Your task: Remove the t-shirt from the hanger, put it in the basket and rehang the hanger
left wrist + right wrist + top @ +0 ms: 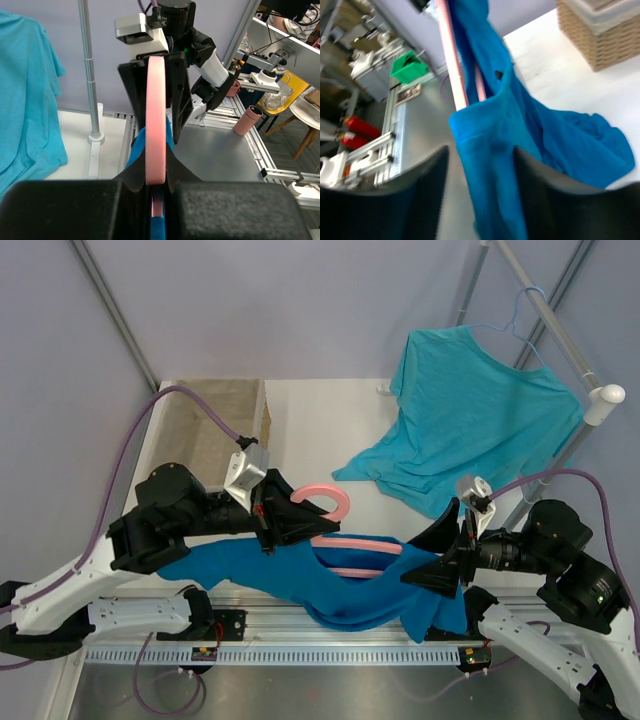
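The left end effector (158,202) is clamped on the hanger (156,125), likely anchoring it along the worktop's (310,420) near edge so the t-shirt (340,595) draped over it can be pulled off. The right end effector (480,200) stands parted around the shirt's hem, not pinching it. The worktop is white, with a basket (215,425) at its far-left corner and grey walls around.

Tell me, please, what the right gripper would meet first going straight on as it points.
Most likely the t-shirt: its blue cloth hangs just ahead of the right gripper, between its open jaws; the hanger lies beyond it.
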{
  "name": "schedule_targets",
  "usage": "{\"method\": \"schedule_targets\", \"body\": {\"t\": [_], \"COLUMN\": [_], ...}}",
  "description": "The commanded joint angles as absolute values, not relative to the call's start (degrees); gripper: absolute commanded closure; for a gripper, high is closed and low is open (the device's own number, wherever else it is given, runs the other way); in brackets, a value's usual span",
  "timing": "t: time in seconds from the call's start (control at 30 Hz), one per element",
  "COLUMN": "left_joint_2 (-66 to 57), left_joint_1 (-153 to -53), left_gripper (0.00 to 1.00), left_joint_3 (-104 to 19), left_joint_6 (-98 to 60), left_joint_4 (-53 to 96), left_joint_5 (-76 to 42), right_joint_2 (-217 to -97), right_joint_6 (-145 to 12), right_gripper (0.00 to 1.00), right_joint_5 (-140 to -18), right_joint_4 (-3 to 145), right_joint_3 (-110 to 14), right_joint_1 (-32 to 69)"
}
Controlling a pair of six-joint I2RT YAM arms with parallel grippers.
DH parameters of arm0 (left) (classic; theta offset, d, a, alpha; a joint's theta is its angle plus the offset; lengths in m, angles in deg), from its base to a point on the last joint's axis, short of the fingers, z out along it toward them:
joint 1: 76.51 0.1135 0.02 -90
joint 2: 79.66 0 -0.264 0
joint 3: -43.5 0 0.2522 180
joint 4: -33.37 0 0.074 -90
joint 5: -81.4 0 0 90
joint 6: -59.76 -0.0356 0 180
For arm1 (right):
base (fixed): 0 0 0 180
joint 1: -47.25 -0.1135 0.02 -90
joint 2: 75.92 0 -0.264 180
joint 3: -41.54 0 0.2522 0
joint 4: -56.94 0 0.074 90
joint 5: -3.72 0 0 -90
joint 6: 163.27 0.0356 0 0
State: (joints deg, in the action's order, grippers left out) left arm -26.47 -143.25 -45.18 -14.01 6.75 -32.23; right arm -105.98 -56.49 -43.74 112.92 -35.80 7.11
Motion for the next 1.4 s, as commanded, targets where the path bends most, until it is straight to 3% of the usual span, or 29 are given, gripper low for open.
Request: {"method": "schedule_targets", "body": {"t": [0.0, 0.07, 0.17, 0.27, 0.37, 0.5, 0.57, 0.6, 0.77, 0.9, 1.17, 1.37], "left_joint_2": [-31.3, -33.8, -36.2, -37.8, -39.4, -41.3, -42.6, -44.1, -48.2, -50.2, -53.1, -53.0], "left_joint_1": [-143.5, -143.5, -143.5, -143.5, -143.4, -143.5, -143.5, -143.5, -143.5, -143.5, -143.5, -143.5], "left_gripper": [1.00, 1.00, 1.00, 1.00, 1.00, 1.00, 1.00, 1.00, 1.00, 1.00, 1.00, 1.00], "left_joint_3": [-45.3, -44.8, -44.1, -43.0, -42.2, -41.3, -40.9, -40.8, -41.4, -41.8, -41.6, -40.3], "left_joint_6": [-12.6, -12.0, -10.9, -9.7, -8.8, -8.4, -8.5, -8.6, -8.9, -9.1, -9.0, -8.7], "left_joint_4": [8.2, 8.0, 6.9, 6.4, 6.4, 6.5, 6.3, 6.3, 2.7, 1.5, 4.7, 9.1], "left_joint_5": [-27.3, -25.5, -24.6, -23.0, -22.3, -21.3, -19.9, -19.2, -11.2, -9.3, -5.3, -5.2], "right_joint_2": [-104.3, -101.9, -98.6, -98.0, -99.4, -102.3, -102.6, -102.0, -98.1, -97.5, -100.2, -100.6], "right_joint_6": [-56.8, -56.1, -55.5, -55.9, -56.7, -55.6, -54.4, -53.8, -50.4, -46.8, -38.6, -38.0], "right_gripper": [0.21, 0.13, 0.11, 0.11, 0.18, 0.53, 0.65, 1.00, 1.00, 1.00, 1.00, 1.00], "right_joint_5": [-52.8, -57.5, -59.4, -60.0, -59.3, -59.8, -60.9, -61.4, -64.6, -75.9, -83.9, -78.6], "right_joint_4": [109.6, 108.2, 106.4, 106.3, 104.6, 103.0, 101.7, 100.8, 95.0, 94.7, 95.9, 92.7], "right_joint_3": [-36.1, -33.8, -30.6, -28.6, -25.9, -25.2, -24.6, -23.7, -18.7, -18.6, -18.4, -13.1], "right_joint_1": [6.9, 6.9, 6.9, 6.9, 6.9, 6.9, 6.9, 6.9, 6.9, 6.9, 6.9, 6.9]}}
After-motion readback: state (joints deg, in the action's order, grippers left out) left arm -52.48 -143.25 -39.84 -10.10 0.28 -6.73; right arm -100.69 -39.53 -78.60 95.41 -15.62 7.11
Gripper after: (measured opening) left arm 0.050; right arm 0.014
